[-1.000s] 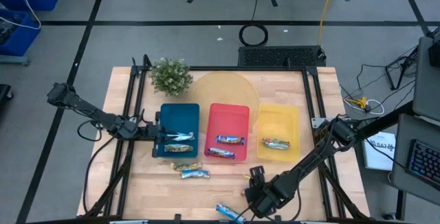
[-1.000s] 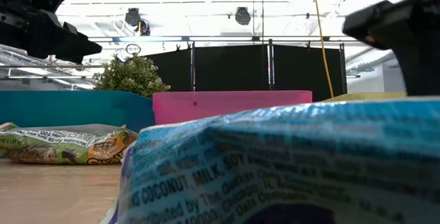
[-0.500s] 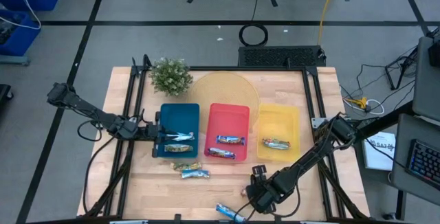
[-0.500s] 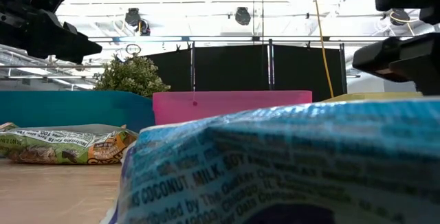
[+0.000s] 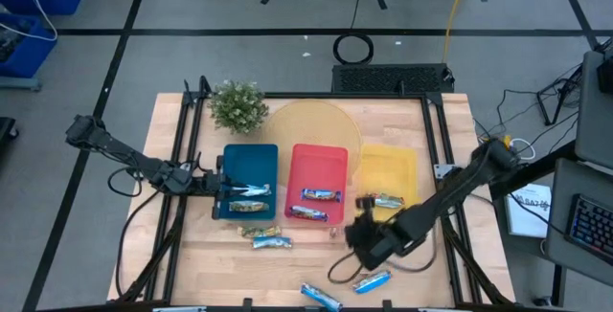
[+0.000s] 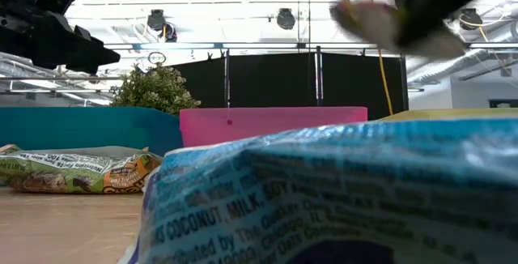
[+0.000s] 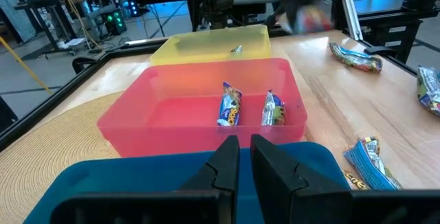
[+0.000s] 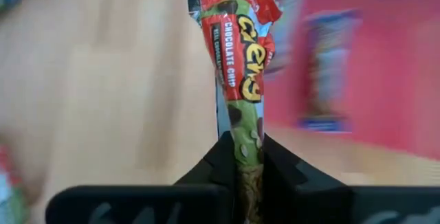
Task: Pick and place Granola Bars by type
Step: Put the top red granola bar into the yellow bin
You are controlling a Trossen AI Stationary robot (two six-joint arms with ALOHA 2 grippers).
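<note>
- We saw three trays in a row on the wooden table (image 5: 201,255): a blue tray (image 5: 251,158), a red tray (image 5: 321,162) and a yellow tray (image 5: 388,168), with a small potted plant (image 5: 238,104) and a round woven mat (image 5: 311,123) behind them.
- The red tray held two bars (image 7: 229,104), the yellow tray one (image 5: 387,200), and the blue tray two.
- Loose bars lay on the table in front of the trays: two (image 5: 264,236) before the blue tray and two light-blue ones (image 5: 321,297) near the front edge.
- The right gripper (image 8: 243,157) was clamped on a red-wrapped chocolate chip bar (image 8: 237,45), held roughly level just in front of the red and yellow trays.
- The left gripper (image 7: 244,157) waited at the blue tray's left edge, its fingers almost together with nothing between them.
- Compared with a second earlier, the right gripper had moved from the table's front edge up toward the trays, uncovering a light-blue bar (image 5: 372,280) there; the left arm had stayed put.
</note>
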